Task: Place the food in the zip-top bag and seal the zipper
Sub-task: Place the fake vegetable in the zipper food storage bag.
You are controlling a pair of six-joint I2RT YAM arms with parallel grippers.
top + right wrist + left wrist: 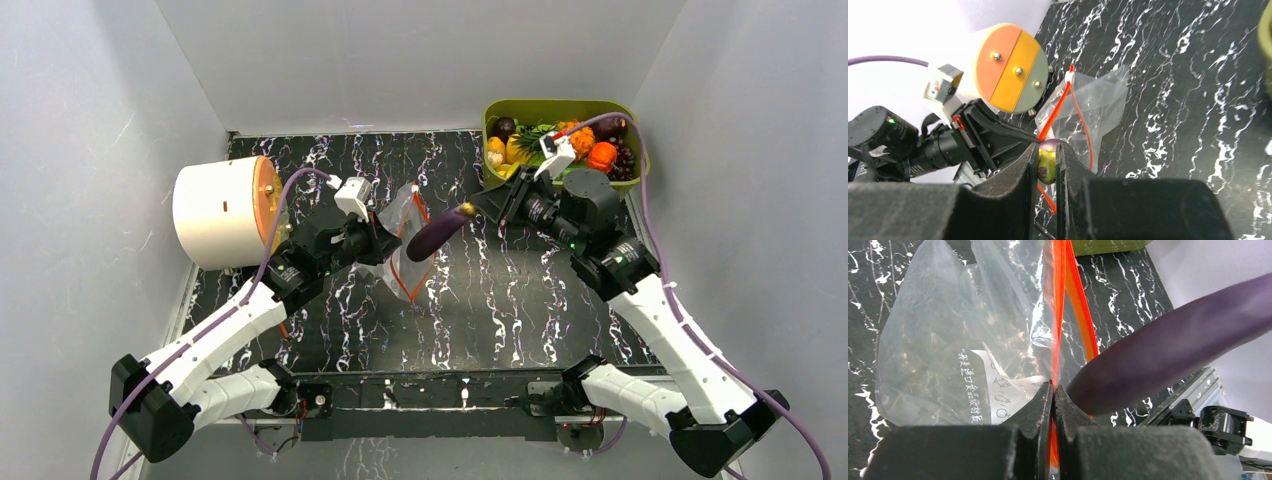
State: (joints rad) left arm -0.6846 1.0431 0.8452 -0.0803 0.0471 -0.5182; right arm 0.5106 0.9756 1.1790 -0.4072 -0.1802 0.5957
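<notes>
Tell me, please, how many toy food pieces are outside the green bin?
1: a purple eggplant, gripped by the right end effector, its tip at the clear bag's open mouth. None shows elsewhere.

Eggplant (437,232) dk purple, stem end greenish. Zip-top bag (400,205) clear w/ wht label, dk print; zipper (1060,300) orange-red. Table (520,300) blk marble, wht veins. Bin (560,106) olive-grn. Drum (215,212) cream, face orange/yellow/grey. My left gripper (1053,389) & right gripper (1048,155) blk.
</notes>
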